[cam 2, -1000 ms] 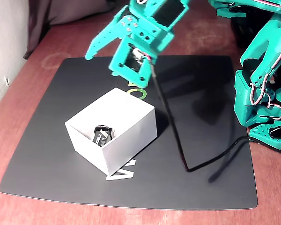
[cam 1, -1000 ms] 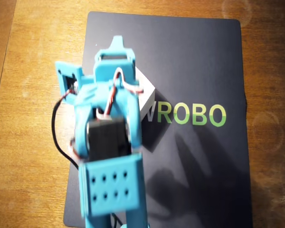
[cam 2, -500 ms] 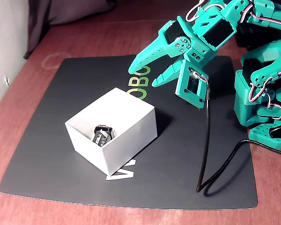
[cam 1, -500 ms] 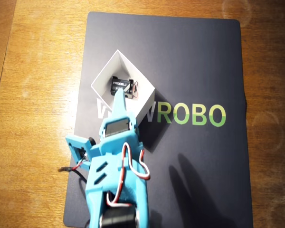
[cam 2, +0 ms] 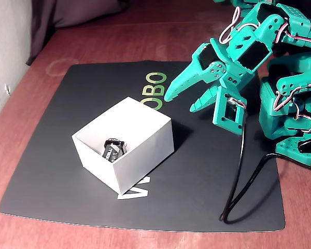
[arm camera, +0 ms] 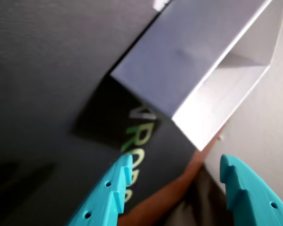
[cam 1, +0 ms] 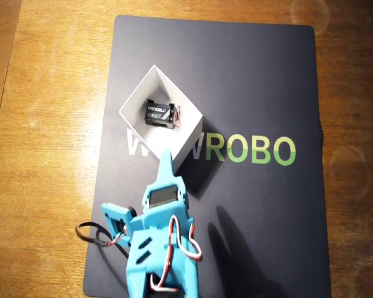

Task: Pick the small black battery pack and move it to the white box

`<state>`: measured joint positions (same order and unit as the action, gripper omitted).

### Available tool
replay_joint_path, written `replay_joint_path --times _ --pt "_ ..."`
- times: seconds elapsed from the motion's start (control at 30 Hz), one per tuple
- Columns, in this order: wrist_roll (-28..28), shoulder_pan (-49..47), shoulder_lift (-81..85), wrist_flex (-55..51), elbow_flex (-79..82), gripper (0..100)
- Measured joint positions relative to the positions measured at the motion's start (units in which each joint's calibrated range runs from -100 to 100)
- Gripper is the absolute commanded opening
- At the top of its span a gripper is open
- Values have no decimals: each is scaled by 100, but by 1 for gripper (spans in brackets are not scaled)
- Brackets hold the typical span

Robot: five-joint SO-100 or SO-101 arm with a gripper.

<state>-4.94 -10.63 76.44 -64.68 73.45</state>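
in the fixed view, going left to right, the white box (cam 2: pixel 125 150) sat at centre-left of the dark mat (cam 2: pixel 52 171), and the small black battery pack (cam 2: pixel 114 149) lay inside it on the box floor, touching no finger. the overhead view showed the same: battery pack (cam 1: pixel 161 113) in the box (cam 1: pixel 133 99) at upper centre, red wires toward its right end. right of the box, the gripper (cam 2: pixel 186 101) hung in the air with its fingers spread and nothing between them, well apart from the box rim. the wrist view showed both teal fingertips (arm camera: pixel 115 181) apart, the box above them. the drop looked done, so the step in hand seemed to be retreat: best done by keeping the fingers spread, lifting clear, and minding the black cable (cam 2: pixel 238 181) at lower right
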Motion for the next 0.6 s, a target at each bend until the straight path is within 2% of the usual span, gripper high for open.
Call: replay_joint_path --times 0.4,0.53,0.6 --pt "5 12 1119 -323 909 21" --pt "11 12 1271 -419 1018 10" --pt "11 12 1288 -593 1027 11"
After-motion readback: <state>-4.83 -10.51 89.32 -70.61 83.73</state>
